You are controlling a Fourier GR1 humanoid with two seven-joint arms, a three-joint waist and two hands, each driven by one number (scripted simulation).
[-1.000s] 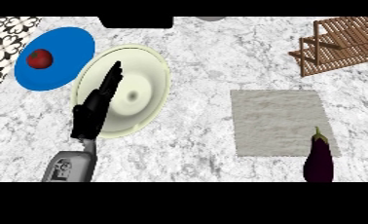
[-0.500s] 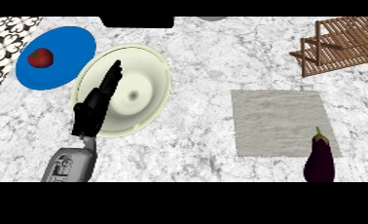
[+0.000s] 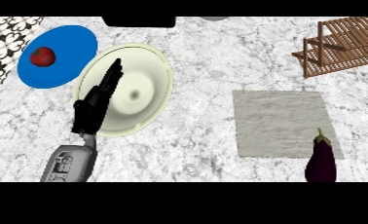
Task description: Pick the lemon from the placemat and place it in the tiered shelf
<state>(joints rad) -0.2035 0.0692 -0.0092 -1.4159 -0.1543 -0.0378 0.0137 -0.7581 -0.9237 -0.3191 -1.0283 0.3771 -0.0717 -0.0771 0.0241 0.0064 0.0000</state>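
Observation:
A grey placemat (image 3: 282, 121) lies on the marble counter at the right. On its lower right corner stands a dark purple eggplant (image 3: 321, 159); no lemon shows anywhere. The wooden tiered shelf (image 3: 336, 45) sits at the far right, partly cut off by the view's edge. My left hand (image 3: 96, 103) rests over the left side of a cream plate (image 3: 144, 84), fingers straight and pointing up, holding nothing. My right hand is out of view.
A blue plate (image 3: 68, 50) at the far left carries a red tomato (image 3: 43, 56). A patterned floor (image 3: 13, 35) shows at the left edge. A dark object (image 3: 138, 21) sits at the counter's back edge.

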